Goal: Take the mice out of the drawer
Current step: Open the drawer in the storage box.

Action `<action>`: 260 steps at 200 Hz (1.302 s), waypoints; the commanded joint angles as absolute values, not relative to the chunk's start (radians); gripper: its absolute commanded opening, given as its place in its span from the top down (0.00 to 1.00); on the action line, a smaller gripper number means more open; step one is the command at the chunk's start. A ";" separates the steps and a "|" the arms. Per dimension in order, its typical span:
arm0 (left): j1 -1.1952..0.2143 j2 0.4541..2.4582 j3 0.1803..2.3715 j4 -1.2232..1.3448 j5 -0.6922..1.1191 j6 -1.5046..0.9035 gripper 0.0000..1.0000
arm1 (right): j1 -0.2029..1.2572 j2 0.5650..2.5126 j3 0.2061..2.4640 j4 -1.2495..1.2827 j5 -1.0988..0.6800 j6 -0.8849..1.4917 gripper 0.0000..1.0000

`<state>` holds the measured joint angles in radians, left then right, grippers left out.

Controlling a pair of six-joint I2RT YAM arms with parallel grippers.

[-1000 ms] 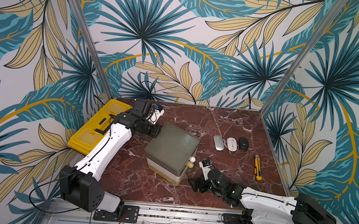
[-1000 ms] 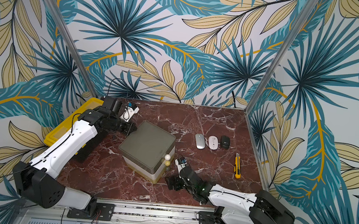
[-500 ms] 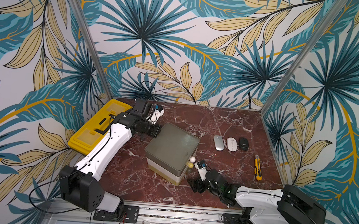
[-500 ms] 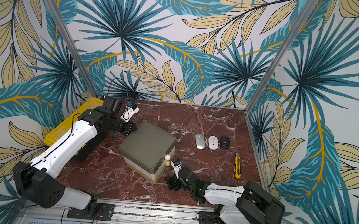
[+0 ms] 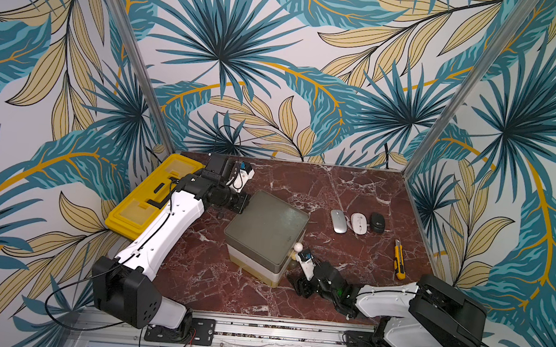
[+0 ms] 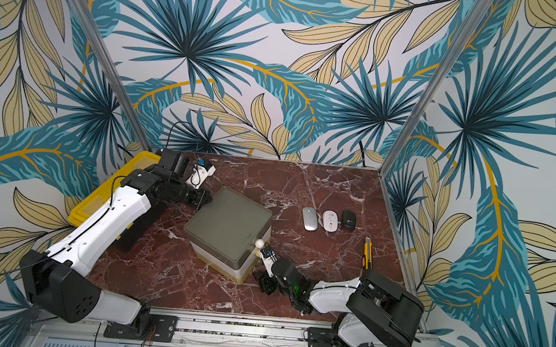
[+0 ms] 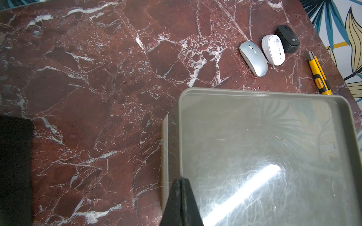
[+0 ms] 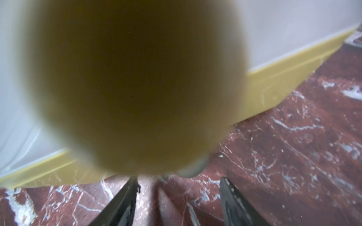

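Right wrist view: knob (image 8: 137, 78) just ahead of R pincer (image 8: 179, 179) — jaws apart, empty; left wrist view: L pincer (image 7: 181, 181) closed at drawer unit's (image 7: 254, 146) edge.

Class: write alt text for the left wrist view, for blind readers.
Shut left gripper over the edge of a grey drawer unit; beyond, a silver mouse, white mouse, black mouse and utility knife on the marble table.

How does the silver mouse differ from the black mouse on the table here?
Colour: the silver mouse is shiny grey, the black mouse dark. Shape: the silver mouse is longer and slimmer, the black mouse shorter and rounder. Place: the silver mouse ends the row nearer the drawer unit, the black mouse nearer the utility knife. Both lie flat on the table, untouched.
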<state>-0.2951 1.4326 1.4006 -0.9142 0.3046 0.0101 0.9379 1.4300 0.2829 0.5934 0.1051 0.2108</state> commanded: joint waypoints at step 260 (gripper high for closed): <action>-0.308 1.438 1.396 -0.953 0.359 0.003 1.00 | 0.842 0.761 0.108 0.289 0.042 0.619 0.13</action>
<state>-0.2962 1.4326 1.4006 -0.9142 0.3035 0.0093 0.8780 0.8490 0.1143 0.5251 0.1230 0.4694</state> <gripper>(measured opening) 0.048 0.870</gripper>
